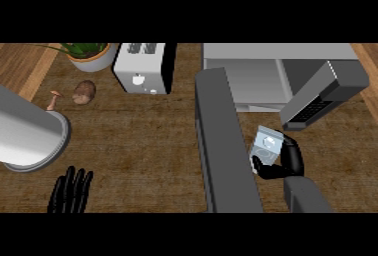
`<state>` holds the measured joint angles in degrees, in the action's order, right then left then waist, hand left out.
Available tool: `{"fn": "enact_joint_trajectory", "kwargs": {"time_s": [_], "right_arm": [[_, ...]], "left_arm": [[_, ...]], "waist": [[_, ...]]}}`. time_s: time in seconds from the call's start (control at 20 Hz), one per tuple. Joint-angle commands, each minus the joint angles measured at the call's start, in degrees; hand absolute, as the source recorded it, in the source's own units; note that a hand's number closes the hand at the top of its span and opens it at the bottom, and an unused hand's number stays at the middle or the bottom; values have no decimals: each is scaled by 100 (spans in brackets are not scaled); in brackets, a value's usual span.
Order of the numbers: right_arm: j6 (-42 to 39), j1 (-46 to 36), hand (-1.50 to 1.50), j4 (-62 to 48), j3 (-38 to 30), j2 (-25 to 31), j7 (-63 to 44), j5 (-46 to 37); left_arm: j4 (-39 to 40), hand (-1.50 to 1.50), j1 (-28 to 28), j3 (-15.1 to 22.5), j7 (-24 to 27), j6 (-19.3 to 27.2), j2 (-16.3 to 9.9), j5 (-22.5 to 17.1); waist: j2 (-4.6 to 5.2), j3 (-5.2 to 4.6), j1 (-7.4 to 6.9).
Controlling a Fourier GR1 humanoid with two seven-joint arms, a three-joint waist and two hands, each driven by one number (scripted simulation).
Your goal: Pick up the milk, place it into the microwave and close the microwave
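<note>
The milk (266, 142) is a small pale carton held in my right hand (282, 164), whose fingers and thumb curl round its lower part. It hangs just in front of the microwave (251, 80), whose pale grey inside shows at the top right. The microwave door (225, 150) stands open as a long dark grey slab running down the middle, left of the milk. A grey panel with a keypad (321, 100) juts out right of the opening, just above the milk. My left hand (70, 192) rests open at the lower left, fingers up.
A white toaster (144, 67) stands left of the microwave, with a potted plant (90, 55) beside it. A potato (83, 92) and a mushroom (53, 100) lie on the wooden counter. A large grey cylinder (29, 135) fills the left edge.
</note>
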<state>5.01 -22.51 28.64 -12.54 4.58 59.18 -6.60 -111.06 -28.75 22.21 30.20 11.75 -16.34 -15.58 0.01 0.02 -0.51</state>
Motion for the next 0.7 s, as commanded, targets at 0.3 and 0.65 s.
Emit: {"fn": "enact_joint_trajectory", "kwargs": {"time_s": [0.3,0.65], "right_arm": [[1033,-66,150,1344,418,-445,-948,-175],[1504,-898,150,1034,383,-307,-1673,-308]], "left_arm": [[255,-150,-112,-82,156,-37,196,124],[246,-150,72,-569,2,-439,-3,-233]], "waist": [[-20,-5,40],[4,-1,-9]]}}
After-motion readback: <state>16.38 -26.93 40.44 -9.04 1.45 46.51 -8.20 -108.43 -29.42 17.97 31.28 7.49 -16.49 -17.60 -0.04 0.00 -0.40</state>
